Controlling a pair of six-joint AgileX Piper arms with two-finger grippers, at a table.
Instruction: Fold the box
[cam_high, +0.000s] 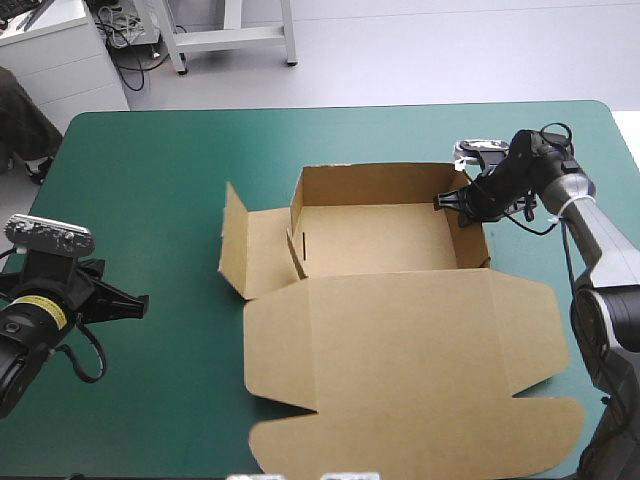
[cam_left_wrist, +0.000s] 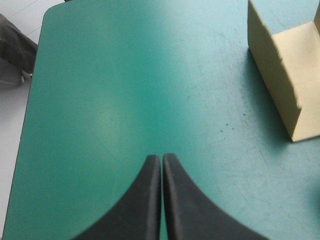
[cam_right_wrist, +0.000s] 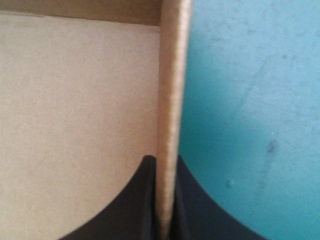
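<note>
1. High view: box (cam_high: 375, 240), brown board, one item, part-formed: an open tray with the lid lying flat.
2. Position: it lies right of the surface's (cam_high: 150, 170) middle. The tray is toward the far edge and the lid toward the near edge.
3. Tray: the back wall (cam_high: 380, 183) and the right wall (cam_high: 472, 235) stand upright. On the left a short inner wall stands. Beyond it the side flap (cam_high: 234, 240) is raised and splayed outward.
4. Lid (cam_high: 400, 340): it lies flat on the cover with a rounded tab at each side. A further rounded flap at its front reaches nearly to the near edge.
5. My right claw (cam_high: 445, 200): it is at the tray's far right corner, all but closed on the top edge of the right wall. In the right wrist view one black finger is inside the tray and the other is outside over the cover, with the board between them.
6. My left claw (cam_high: 142, 304): its fingers are pressed together tip to tip and hold nothing. It is near the surface's left edge, well apart from the box.
7. Surface: it has a teal-green cover with rounded corners. The wrist views show faint scuffs on it.
8. Room: pale floor (cam_high: 400, 60) shows beyond the far edge.
</note>
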